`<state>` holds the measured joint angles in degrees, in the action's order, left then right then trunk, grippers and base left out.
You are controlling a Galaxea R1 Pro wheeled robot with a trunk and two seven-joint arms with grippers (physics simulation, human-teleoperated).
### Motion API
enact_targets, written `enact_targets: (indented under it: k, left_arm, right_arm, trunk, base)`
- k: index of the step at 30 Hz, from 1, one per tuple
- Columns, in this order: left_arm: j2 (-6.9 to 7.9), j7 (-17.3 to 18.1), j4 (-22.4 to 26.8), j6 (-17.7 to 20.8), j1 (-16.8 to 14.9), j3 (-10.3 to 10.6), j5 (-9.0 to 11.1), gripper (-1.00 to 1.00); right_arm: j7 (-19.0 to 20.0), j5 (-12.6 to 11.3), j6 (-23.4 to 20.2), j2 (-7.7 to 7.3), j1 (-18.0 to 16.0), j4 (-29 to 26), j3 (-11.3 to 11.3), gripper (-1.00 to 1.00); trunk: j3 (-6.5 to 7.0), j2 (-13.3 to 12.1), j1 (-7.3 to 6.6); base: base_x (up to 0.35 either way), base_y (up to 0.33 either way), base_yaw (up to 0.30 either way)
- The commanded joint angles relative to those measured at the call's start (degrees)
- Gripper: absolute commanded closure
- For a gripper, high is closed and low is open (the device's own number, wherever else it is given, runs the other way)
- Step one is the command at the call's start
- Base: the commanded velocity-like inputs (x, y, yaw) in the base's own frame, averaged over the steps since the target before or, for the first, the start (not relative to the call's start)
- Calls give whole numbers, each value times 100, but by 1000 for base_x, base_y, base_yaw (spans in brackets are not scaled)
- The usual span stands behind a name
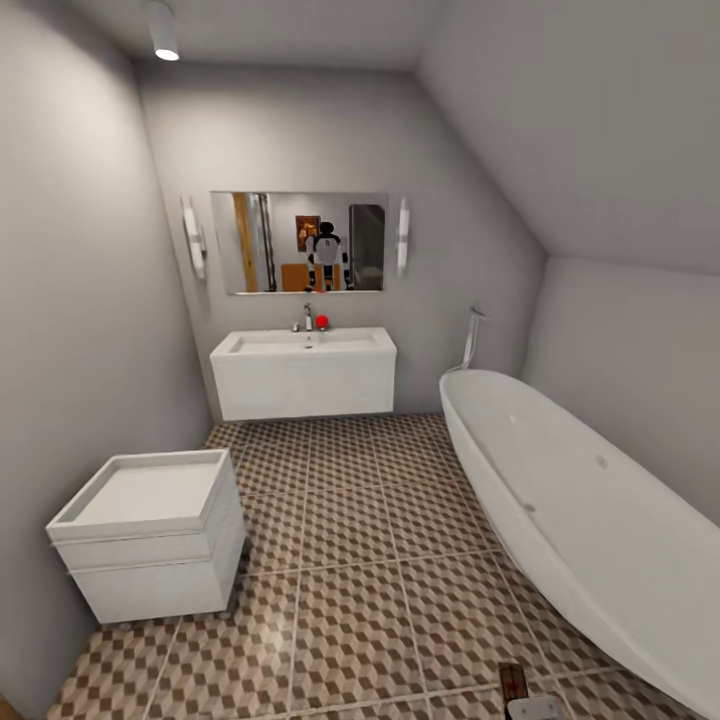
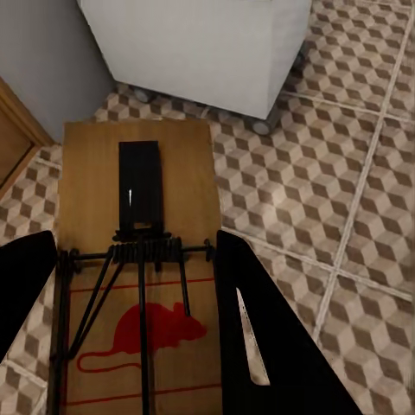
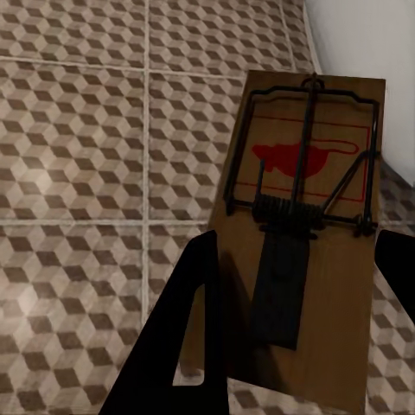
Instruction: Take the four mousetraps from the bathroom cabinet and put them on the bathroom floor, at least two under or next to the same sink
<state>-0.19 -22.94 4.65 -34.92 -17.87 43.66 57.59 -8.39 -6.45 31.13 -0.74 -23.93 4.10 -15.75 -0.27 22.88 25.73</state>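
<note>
My left gripper [image 2: 138, 328] is shut on a mousetrap [image 2: 138, 164], a brown board with a dark spring bar and a red mouse print, held above the cube-patterned bathroom floor [image 2: 346, 190]. My right gripper [image 3: 294, 337] is shut on a second mousetrap [image 3: 303, 173] over the floor [image 3: 78, 130]; that trap [image 1: 512, 682] and gripper [image 1: 535, 708] peek in at the head view's lower edge. The bathroom sink [image 1: 303, 372], white and wall-hung with a chrome tap, stands at the far wall across the floor [image 1: 350, 560]. An orange wooden edge [image 2: 15, 130] shows; I cannot tell whether it is the cabinet.
A small white drawer unit on wheels [image 1: 150, 535] stands at the left wall, close to my left gripper [image 2: 207, 43]. The long white bathtub [image 1: 580, 520] runs along the right side [image 3: 363, 52]. A mirror [image 1: 298, 242] hangs above the sink. Open tiles lie between unit and tub.
</note>
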Motion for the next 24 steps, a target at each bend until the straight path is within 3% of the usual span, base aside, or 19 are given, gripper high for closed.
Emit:
enact_targets:
  k: [1,24]
  left_arm:
    - [-1,-53,3,-1,-2,51,7,100]
    - [-15,-53,1,-4,-2,59,7,100]
  right_arm:
    - [6,-58,33,3,-7,20,-51,100]
    - [6,-58,33,4,-7,21,-51,100]
  trunk:
    - [-3,4,5]
    - [-3,4,5]
  base:
    - [326,0,0]
    - [326,0,0]
